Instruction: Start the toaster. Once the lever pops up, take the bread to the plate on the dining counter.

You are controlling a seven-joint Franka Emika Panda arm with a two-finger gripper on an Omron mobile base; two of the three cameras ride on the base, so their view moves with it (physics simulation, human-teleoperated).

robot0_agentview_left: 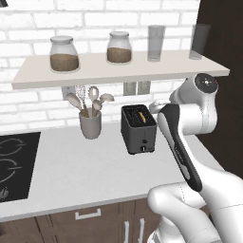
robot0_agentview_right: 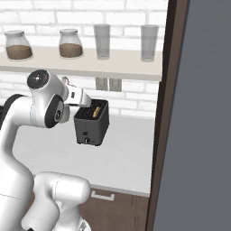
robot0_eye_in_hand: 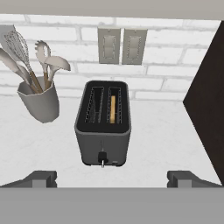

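The dark grey toaster point(robot0_eye_in_hand: 103, 124) stands on the white counter near the brick wall, also seen as the toaster point(robot0_agentview_left: 138, 129) and the toaster point(robot0_agentview_right: 91, 122). A tan slice of bread point(robot0_eye_in_hand: 113, 109) stands in its right slot, sunk low; the left slot is empty. A small knob point(robot0_eye_in_hand: 103, 158) sits low on the toaster's front. My gripper point(robot0_eye_in_hand: 114, 179) hovers above and in front of the toaster, open wide, with nothing between its fingertips point(robot0_eye_in_hand: 41, 179). The plate and the dining counter are out of view.
A grey utensil cup point(robot0_agentview_left: 90, 124) with spoons and a whisk stands left of the toaster. A black cooktop point(robot0_agentview_left: 12, 163) lies at the far left. A shelf point(robot0_agentview_left: 118, 71) with jars and glasses hangs overhead. A tall dark cabinet side point(robot0_agentview_right: 167, 113) closes off the right.
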